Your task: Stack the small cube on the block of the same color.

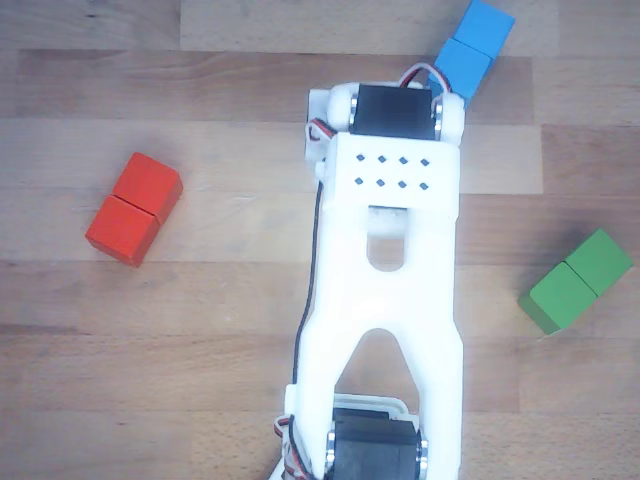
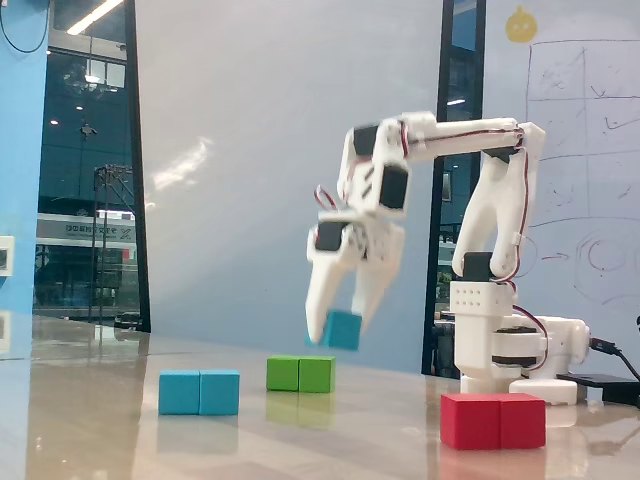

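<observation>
In the fixed view the white robot arm's hand (image 2: pixel 341 325) is up in the air, above the shiny wooden bench (image 2: pixel 120 440). Its two white fingers (image 2: pixel 322 290) point down and pinch the small light-blue cube (image 2: pixel 342 330) between their tips. The cube hangs clear of the bench and is a little tilted. It is above and just to the right of the green two-cube block (image 2: pixel 300 374), which sits farther back on the bench.

The long blue block made of two cubes (image 2: pixel 199 392) lies flat on the bench to the left of the hand, well apart from it and lower down. Nothing rests on top of it. The red two-cube block (image 2: pixel 493 420) lies at the right, nearest to the camera. The arm's white base (image 2: pixel 500 355) stands behind the red block.

In the other view, looking down, the white arm (image 1: pixel 390 260) fills the middle of the picture. The hand and the small cube are hidden under it. The long blue block (image 1: pixel 468 52) peeks out at the top, partly covered by the arm. The red block (image 1: pixel 134 208) lies at the left and the green block (image 1: pixel 577 280) at the right, both on the pale wooden bench (image 1: pixel 200 380).
</observation>
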